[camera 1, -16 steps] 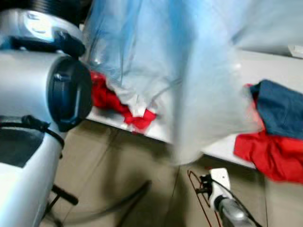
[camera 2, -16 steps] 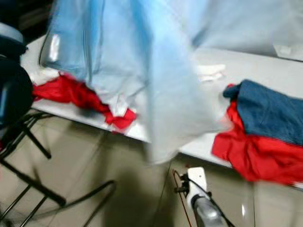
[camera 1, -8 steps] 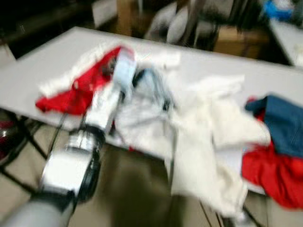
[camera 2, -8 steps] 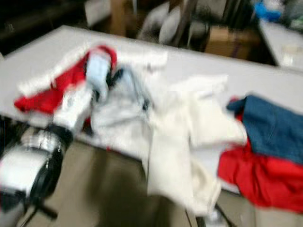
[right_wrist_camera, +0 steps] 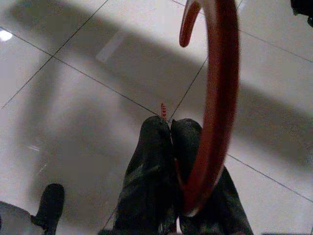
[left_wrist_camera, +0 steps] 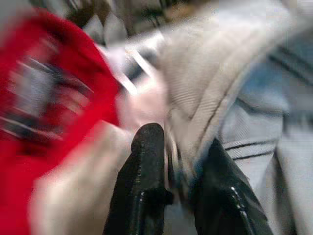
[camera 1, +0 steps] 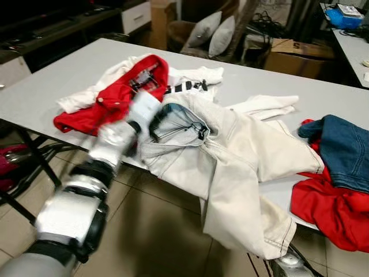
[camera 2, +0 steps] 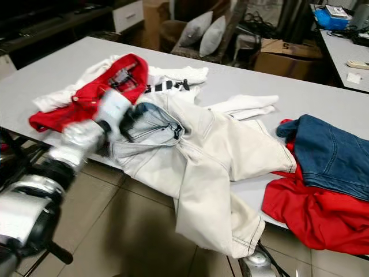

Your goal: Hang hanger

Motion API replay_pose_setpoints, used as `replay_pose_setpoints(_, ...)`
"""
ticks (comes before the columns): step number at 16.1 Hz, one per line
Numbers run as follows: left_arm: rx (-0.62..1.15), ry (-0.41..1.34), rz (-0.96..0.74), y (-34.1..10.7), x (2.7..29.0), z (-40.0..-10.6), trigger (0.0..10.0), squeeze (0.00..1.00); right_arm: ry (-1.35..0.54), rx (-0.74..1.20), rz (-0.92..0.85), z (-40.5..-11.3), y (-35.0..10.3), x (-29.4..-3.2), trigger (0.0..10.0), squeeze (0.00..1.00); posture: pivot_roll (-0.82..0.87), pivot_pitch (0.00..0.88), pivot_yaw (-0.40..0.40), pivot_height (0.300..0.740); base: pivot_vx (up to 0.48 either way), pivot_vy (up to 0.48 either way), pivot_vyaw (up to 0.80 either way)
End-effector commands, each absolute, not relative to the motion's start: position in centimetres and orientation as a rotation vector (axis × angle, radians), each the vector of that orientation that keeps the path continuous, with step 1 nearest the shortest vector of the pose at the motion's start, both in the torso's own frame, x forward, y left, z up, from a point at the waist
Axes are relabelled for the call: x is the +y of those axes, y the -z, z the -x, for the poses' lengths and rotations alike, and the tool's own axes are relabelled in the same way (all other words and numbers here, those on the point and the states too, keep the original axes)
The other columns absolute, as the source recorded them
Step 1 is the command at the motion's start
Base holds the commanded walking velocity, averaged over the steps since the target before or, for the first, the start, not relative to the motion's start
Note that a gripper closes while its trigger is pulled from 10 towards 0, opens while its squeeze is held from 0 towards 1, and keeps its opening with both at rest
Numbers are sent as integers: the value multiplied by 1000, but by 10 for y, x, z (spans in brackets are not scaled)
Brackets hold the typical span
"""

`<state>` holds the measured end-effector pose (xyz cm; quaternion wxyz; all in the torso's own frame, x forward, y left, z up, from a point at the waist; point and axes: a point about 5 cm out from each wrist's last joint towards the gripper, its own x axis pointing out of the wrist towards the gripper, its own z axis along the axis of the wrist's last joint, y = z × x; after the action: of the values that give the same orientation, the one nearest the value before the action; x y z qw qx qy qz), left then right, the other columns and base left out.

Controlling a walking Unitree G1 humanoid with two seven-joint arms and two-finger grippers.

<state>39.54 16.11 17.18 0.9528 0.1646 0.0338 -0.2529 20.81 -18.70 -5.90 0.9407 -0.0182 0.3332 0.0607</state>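
the red hanger [right_wrist_camera: 215,103] is down at the robot's right side, low over the tiled floor [right_wrist_camera: 73,73], its curved hook pinched between the closed fingers of the right gripper [right_wrist_camera: 171,128]. the left gripper [left_wrist_camera: 178,156] reaches out over the near edge of the grey table [camera 1: 52,86] and has its two black fingers [left_wrist_camera: 144,171] narrowed onto the waist edge of a pair of white trousers [camera 1: 242,161]. those trousers sprawl across the table, one part drooping off the front edge. a red garment [camera 1: 115,95] lies just beside them to the robot's left, and a blue denim piece [camera 1: 346,150] rests on more red cloth [camera 1: 331,210] at the right
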Motion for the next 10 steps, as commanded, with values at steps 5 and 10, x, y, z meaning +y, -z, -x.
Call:
replay_pose_setpoints(5,-221,361,-294,-277,199,-409,10000,1000,-106,660,33,-212,57,-189,10000,0,117,0,3,740,0,0,0)
replay_pose_setpoints(10,-286,824,-124,-290,166,-391,10000,0,-106,658,28,-215,56,-186,10000,0,120,0,9,740,0,0,0)
